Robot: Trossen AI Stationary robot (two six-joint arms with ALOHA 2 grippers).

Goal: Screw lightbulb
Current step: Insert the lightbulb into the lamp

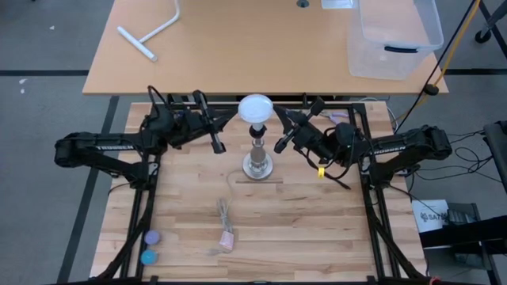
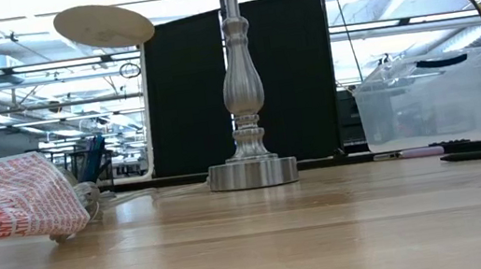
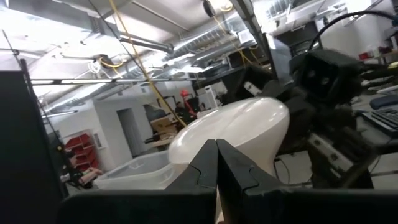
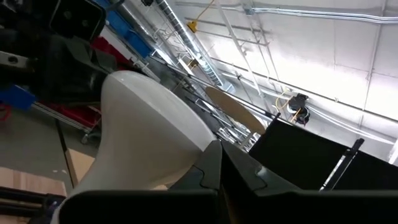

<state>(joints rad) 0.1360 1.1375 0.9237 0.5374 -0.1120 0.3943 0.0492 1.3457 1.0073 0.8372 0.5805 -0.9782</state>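
The lightbulb point(image 1: 256, 108) sits on top of the metal lamp post point(image 1: 258, 154), which stands a little back of the middle of the counter point(image 1: 317, 229), globe up and apparently seated in the black socket. Going left to right: the left gripper point(image 1: 217, 146) hangs just left of the post with its jaws pressed together on nothing; the bulb and post come next; then the right gripper point(image 1: 280, 146) hangs just right of the post, jaws likewise closed and empty. Both tips seem to press on the bulb without gripping it.

By my reading the bulb is being turned now, the shut tips rubbing on opposite sides of the globe. The next move would call for both pairs of jaws to stay shut, push on along the globe's sides and spin it while the post keeps upright.

Hard to make out: the screw base and threads are hidden under the globe, so how far the bulb is screwed in cannot be told. The low view cuts off the post's top.
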